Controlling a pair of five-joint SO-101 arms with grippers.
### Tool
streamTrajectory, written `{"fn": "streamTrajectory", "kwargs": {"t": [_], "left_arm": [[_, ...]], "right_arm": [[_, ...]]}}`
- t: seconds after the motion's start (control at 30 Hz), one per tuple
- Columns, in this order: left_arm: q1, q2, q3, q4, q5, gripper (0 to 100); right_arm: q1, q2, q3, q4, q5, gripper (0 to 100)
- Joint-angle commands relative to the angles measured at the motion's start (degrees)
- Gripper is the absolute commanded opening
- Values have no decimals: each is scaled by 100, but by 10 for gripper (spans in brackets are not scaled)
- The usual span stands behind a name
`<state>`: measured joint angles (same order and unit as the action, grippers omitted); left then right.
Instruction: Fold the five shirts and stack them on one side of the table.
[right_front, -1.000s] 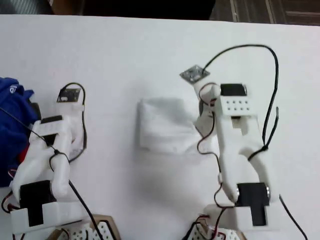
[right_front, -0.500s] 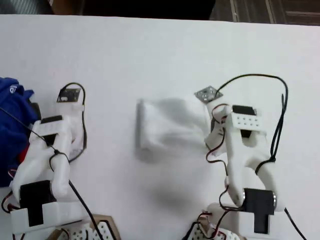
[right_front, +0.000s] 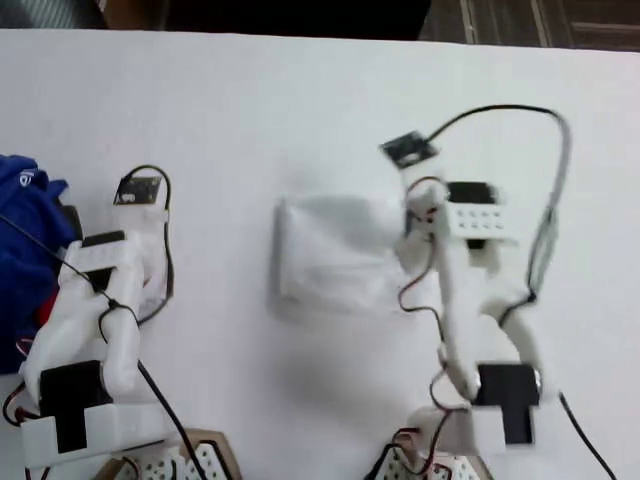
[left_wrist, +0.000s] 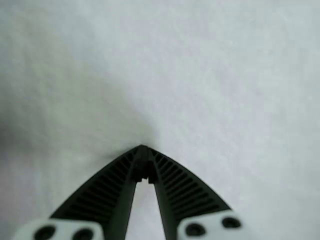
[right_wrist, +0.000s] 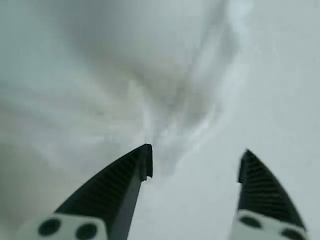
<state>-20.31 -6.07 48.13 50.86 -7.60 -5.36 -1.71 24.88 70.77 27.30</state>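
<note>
Right gripper (right_wrist: 195, 161) was shifted toward the table's far side since half a second ago; its jaws are spread wide at the right edge of the folded white shirt (right_front: 335, 255), mid-table (right_front: 250, 90). Left gripper (left_wrist: 143, 154) is held closed beside the blue shirt (right_front: 25, 240).

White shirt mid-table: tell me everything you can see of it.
The white shirt is soft cloth folded into a rough rectangle. It lies flat on the white table near its middle, creased, with a rumpled edge toward the right arm. The right claw stands open at that edge; whether it touches the cloth is unclear.
</note>
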Motion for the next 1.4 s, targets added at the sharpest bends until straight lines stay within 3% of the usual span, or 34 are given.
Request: {"fn": "streamTrajectory", "kwargs": {"t": [0.0,0.3,0.57,0.67,0.8,0.87,1.07,1.37], "left_arm": [[-26,26,-163,-132,44,27],[-26,26,-163,-132,44,27],[-26,26,-163,-132,44,27],[-26,18,-163,-132,44,27],[-26,18,-163,-141,44,27],[-26,18,-163,-141,44,27],[-26,18,-163,-141,44,27],[-26,9,-163,-141,44,27]], "right_arm": [[-233,532,-237,-479,-264,393],[-48,1666,-1134,-778,-2013,393],[-84,2334,-1240,-365,-2295,391],[-110,2448,-1240,31,-2259,308],[-40,2519,-1240,233,-2233,89],[4,2519,-1231,215,-2075,13],[163,2475,-1415,224,-1442,22],[2132,2527,-3209,435,747,22]]}}
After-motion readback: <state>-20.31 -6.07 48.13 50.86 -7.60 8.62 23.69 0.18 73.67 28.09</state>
